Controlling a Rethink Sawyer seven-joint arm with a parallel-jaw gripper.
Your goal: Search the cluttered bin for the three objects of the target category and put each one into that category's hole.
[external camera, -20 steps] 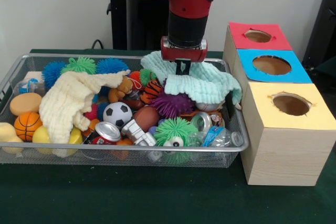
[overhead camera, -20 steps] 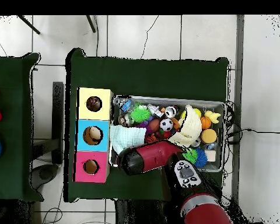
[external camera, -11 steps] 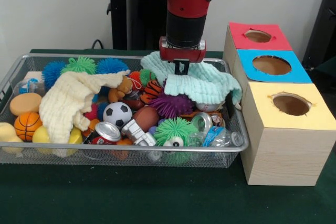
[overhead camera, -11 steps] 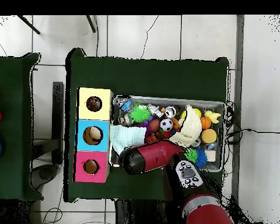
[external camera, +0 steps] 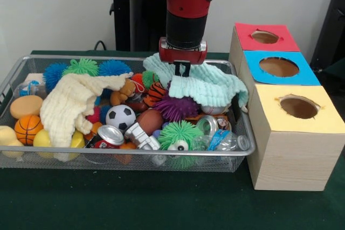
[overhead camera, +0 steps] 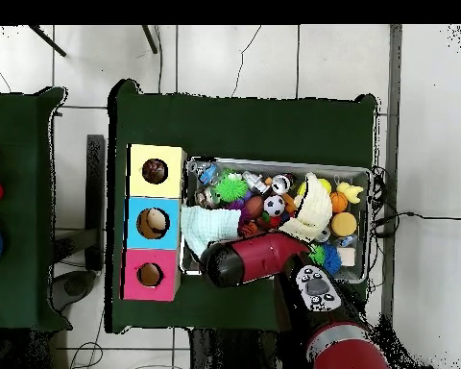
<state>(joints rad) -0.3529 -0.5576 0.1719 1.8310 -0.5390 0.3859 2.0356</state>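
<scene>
My gripper (external camera: 182,71) hangs over the back middle of the wire bin (external camera: 124,155), its two narrow fingers together just above the top edge of a mint-green towel (external camera: 210,87). Mint towel shows between them. The towel drapes over the bin's right part, and a cream towel (external camera: 73,103) lies across the left. Around them are a soccer ball (external camera: 120,117), a basketball (external camera: 28,127), a purple spiky ball (external camera: 177,107) and a green spiky ball with an eye (external camera: 179,134). In the overhead view the arm (overhead camera: 258,259) hides the gripper.
Right of the bin stands a wooden box with a red hole (external camera: 264,36), a blue hole (external camera: 278,67) and a yellow hole (external camera: 298,106). A crushed can (external camera: 108,136) and a plastic bottle (external camera: 226,141) lie at the bin's front. Green cloth (external camera: 161,203) covers the table.
The gripper has drifted slightly left over the mint towel. The towel's back part has shifted slightly left, and the toys have not moved.
</scene>
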